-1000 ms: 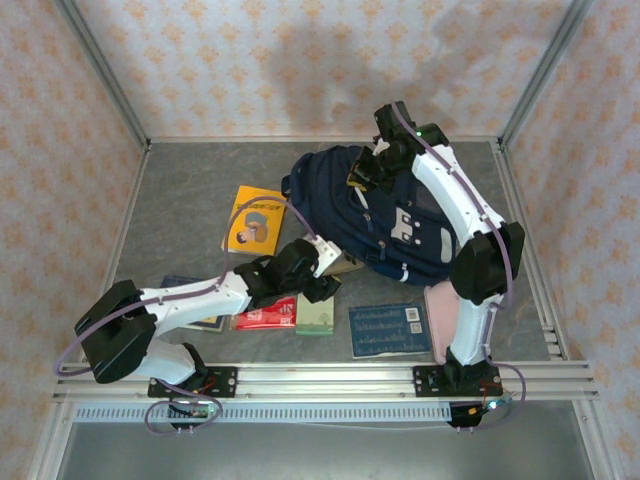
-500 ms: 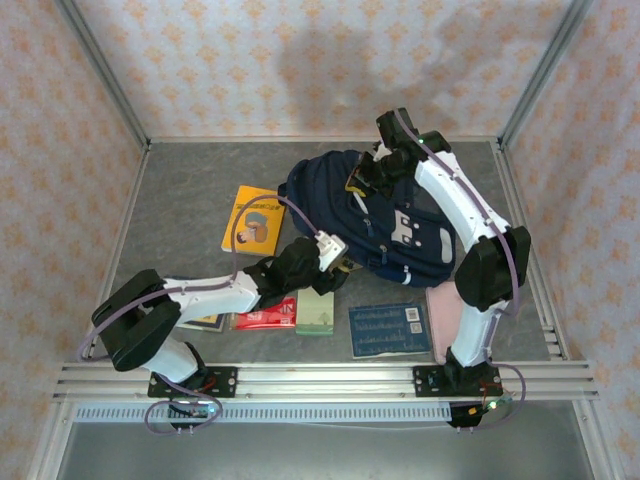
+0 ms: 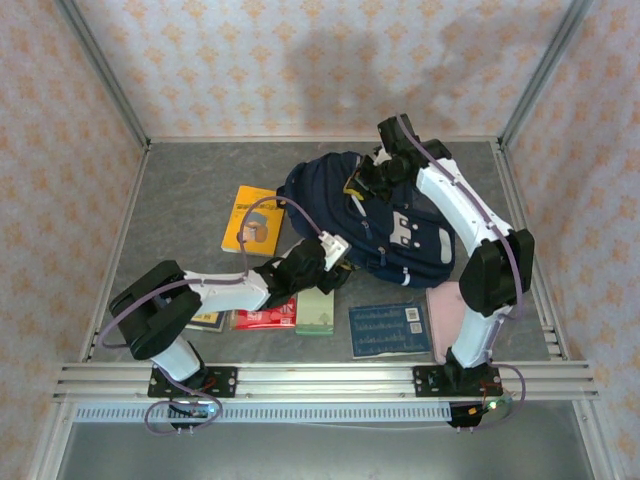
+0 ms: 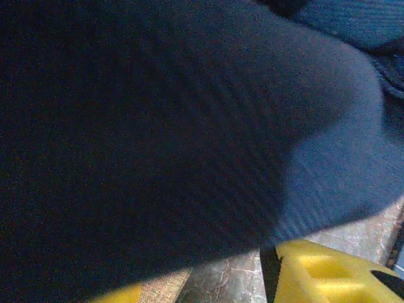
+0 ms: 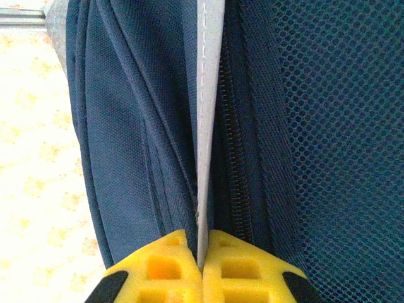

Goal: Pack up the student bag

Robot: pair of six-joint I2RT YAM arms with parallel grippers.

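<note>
Jaws of R gripper (image 5: pixel 202 245) are clenched on the thin grey trim strip (image 5: pixel 209 95) of the student bag (image 5: pixel 126 139), w/ the strip pinched between the yellow fingertips. Zipper (image 5: pixel 231 158) runs just at 3 o'clock of the strip, w/ blue mesh panel (image 5: pixel 341 126) beyond it. In top view the R gripper (image 3: pixel 364 180) sits on the bag's 12 o'clock edge, and its arm arcs over the bag's 3 o'clock side.

L gripper (image 3: pixel 338 262) is at the bag's 7 o'clock edge, right against the fabric. On the L wrist cam, navy fabric covers most of the view. One yellow finger (image 4: pixel 328 274) shows at 5 o'clock and a sliver of the other at 7 o'clock. Fingers stand apart, but cannot tell if they grip anything.

Student bag (image 3: pixel 330 200) lies on the grey table (image 3: pixel 180 190), approx 1 o'clock from table centre, w/ white buckle patch (image 3: pixel 405 228) facing up.

Loose items around the bag:
- yellow book (image 3: pixel 252 222) just beside it at 9 o'clock
- red book (image 3: pixel 265 316) + green booklet (image 3: pixel 316 312) side by side at 7 o'clock, near the L arm
- blue book (image 3: pixel 390 330) at 6 o'clock
- pink item (image 3: pixel 445 305) at 5 o'clock, partly behind the R arm
- dark book (image 3: pixel 208 321) partly under the L arm
</note>
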